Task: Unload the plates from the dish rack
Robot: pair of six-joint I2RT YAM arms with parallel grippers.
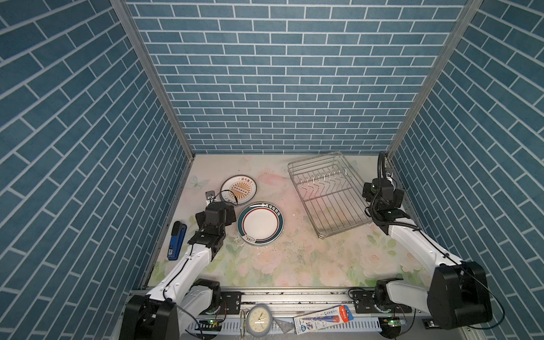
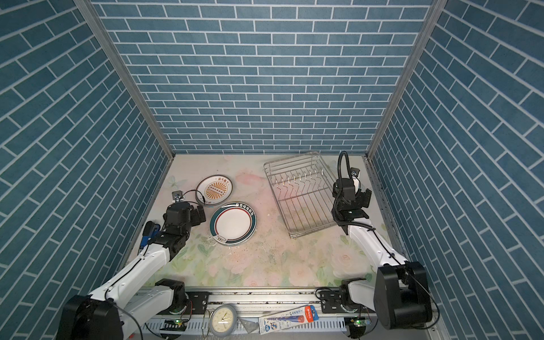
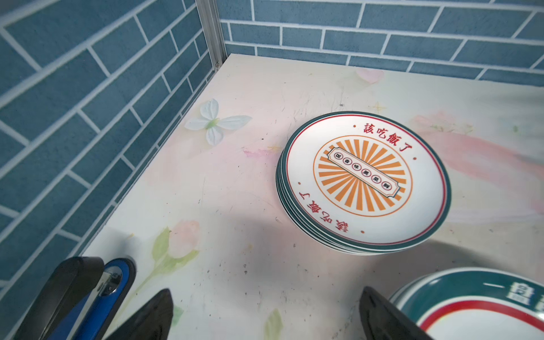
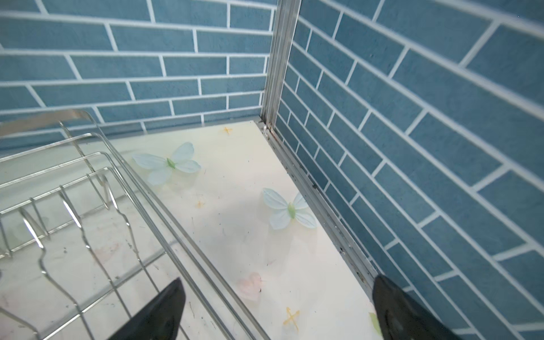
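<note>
Gleaming wire dish rack [image 1: 329, 194], glossy plates [image 1: 260, 223]

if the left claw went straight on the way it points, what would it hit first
Likely the bare table: the open left claw aims between the stapler and the sunburst plates, touching neither. Depth is unclear.

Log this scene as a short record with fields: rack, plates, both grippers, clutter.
dish rack: holds no plates, far right of table
sunburst plates: stacked flat on table, left of rack
green-rimmed plates: stacked flat, just in front of the sunburst plates
left gripper: open, holding nothing, beside green-rimmed plates
right gripper: open, holding nothing, at the rack's right edge
clutter: stapler at table's left edge; clock in front of table
</note>
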